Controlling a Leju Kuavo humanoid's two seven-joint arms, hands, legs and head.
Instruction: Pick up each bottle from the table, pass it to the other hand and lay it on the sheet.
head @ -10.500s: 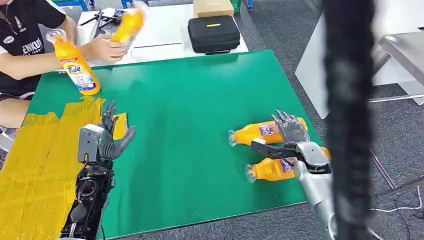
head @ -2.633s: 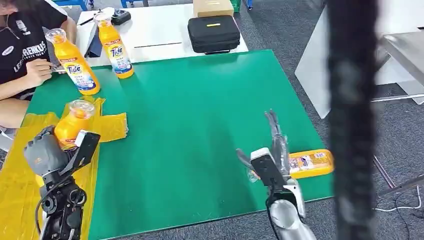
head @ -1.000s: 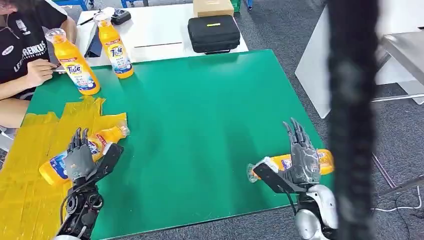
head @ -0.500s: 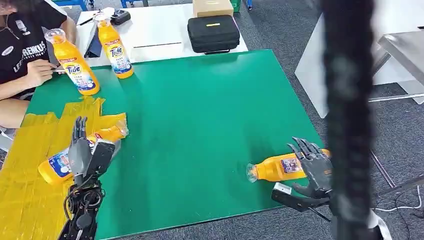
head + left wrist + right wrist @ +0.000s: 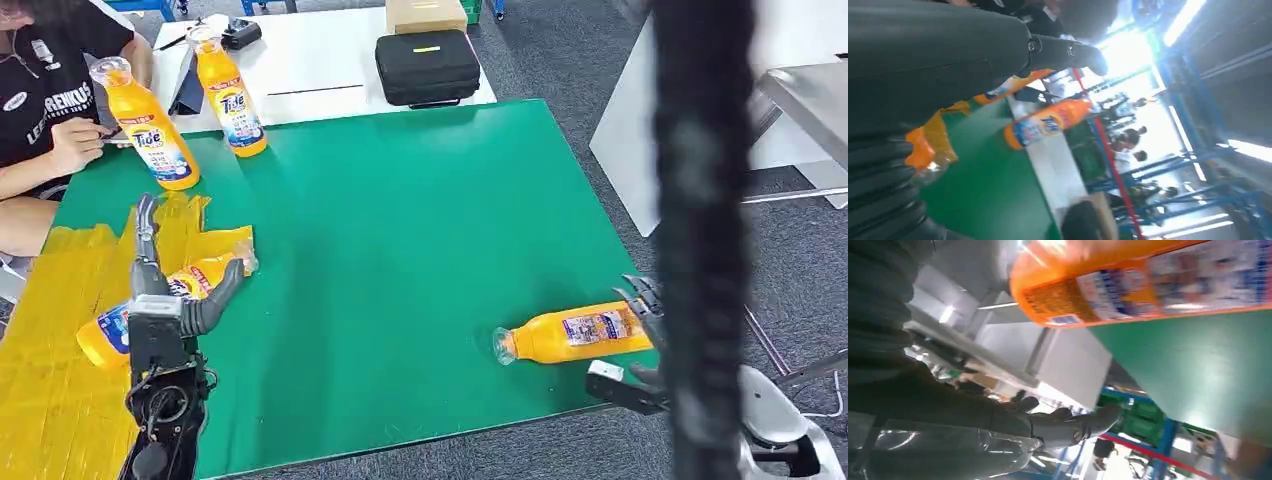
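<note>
Read "Tide" in blue letters on the label of the nearer upright orange bottle (image 5: 146, 125) — it stands at the far left of the green table (image 5: 400, 220). The same "Tide" mark appears on the second upright bottle (image 5: 229, 92) behind it. On the person's black shirt (image 5: 40, 80) you can make out "RENKUS". Labels on the two lying bottles (image 5: 570, 333) (image 5: 160, 310) are too small to read.

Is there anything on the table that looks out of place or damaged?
Nothing looks spilled or damaged. One bottle lies on its side on the green table near the right hand; another bottle lies on the yellow sheet.
</note>
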